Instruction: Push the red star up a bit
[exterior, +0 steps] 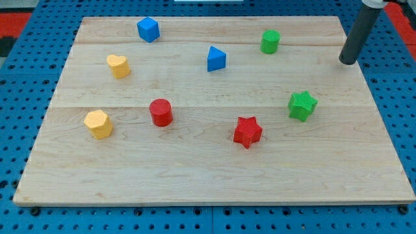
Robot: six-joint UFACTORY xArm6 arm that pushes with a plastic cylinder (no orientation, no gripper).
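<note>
The red star [247,132] lies on the wooden board [195,175], right of centre in the lower half. My tip [348,62] is at the view's upper right, near the board's right edge. It is far from the red star, up and to the right of it, and touches no block. The green star [302,105] lies between the tip and the red star, just up and right of the red star.
A red cylinder [160,112] sits left of the red star. A blue triangle [216,59], a green cylinder [270,41] and a blue cube [148,29] lie toward the top. A yellow heart [118,65] and a yellow hexagon [98,124] are at the left.
</note>
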